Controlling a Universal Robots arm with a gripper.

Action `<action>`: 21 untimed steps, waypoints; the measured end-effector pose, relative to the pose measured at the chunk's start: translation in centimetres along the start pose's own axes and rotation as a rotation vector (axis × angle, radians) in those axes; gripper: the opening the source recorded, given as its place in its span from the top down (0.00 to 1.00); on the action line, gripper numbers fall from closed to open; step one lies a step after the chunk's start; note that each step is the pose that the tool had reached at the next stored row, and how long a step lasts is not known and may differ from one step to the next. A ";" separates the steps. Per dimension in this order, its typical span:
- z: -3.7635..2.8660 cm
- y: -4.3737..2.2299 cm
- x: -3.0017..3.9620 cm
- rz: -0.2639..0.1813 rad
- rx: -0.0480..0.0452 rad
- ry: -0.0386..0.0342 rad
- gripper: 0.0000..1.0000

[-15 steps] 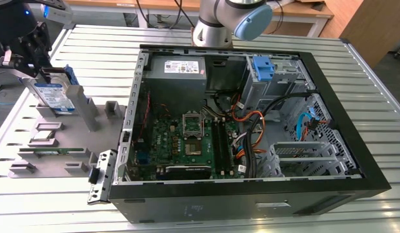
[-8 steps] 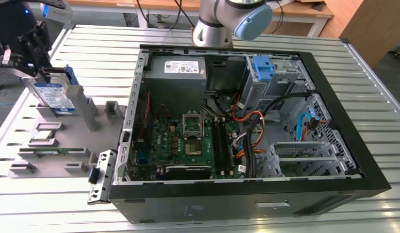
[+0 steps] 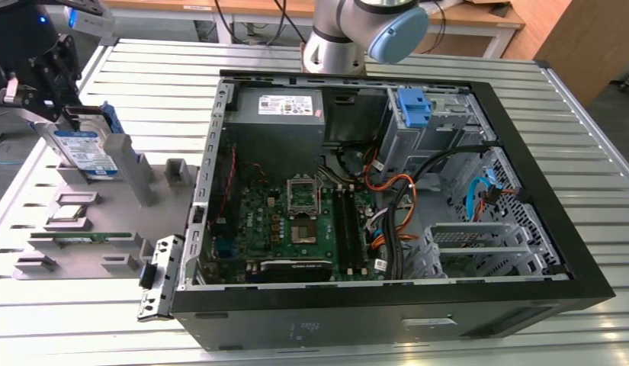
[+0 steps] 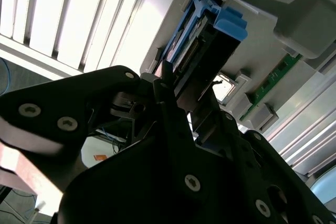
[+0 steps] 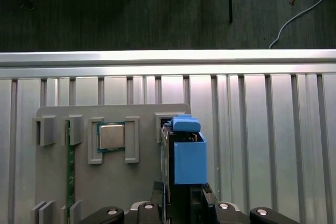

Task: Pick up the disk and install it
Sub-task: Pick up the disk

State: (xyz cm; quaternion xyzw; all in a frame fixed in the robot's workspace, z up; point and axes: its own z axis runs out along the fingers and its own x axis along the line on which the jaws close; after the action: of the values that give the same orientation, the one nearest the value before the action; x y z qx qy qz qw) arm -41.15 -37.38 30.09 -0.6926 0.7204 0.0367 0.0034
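The disk [image 3: 85,149], silver with a white-and-blue label in a blue carrier frame, stands on edge in a slot of the grey holder [image 3: 131,171] at the exterior view's left. My black gripper [image 3: 72,114] is at the disk's upper end. In the second wrist view the gripper [image 4: 186,90] has one finger [image 4: 165,85] against each flat side of the disk [image 4: 223,22]. In the first wrist view the disk [image 5: 188,153] runs edge-on between the fingertips of the gripper [image 5: 181,188]. The gripper looks shut on it.
The open computer case [image 3: 588,282] lies on the slatted table at the exterior view's right, with a blue bracket [image 3: 414,107] on its metal cage. The grey holder also carries a square chip [image 5: 111,136] and a green memory stick [image 5: 69,171]. A loose metal latch strip [image 3: 159,278] lies beside the case.
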 end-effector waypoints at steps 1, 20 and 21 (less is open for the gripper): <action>0.04 0.00 0.00 0.000 0.0003 -0.0002 0.60; 0.37 -0.02 0.02 0.000 0.0001 0.0000 0.65; 0.37 -0.02 0.02 0.000 0.0002 -0.0001 0.65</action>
State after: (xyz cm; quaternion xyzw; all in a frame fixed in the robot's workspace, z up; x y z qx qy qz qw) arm -41.14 -37.38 29.72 -0.6926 0.7204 0.0366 0.0035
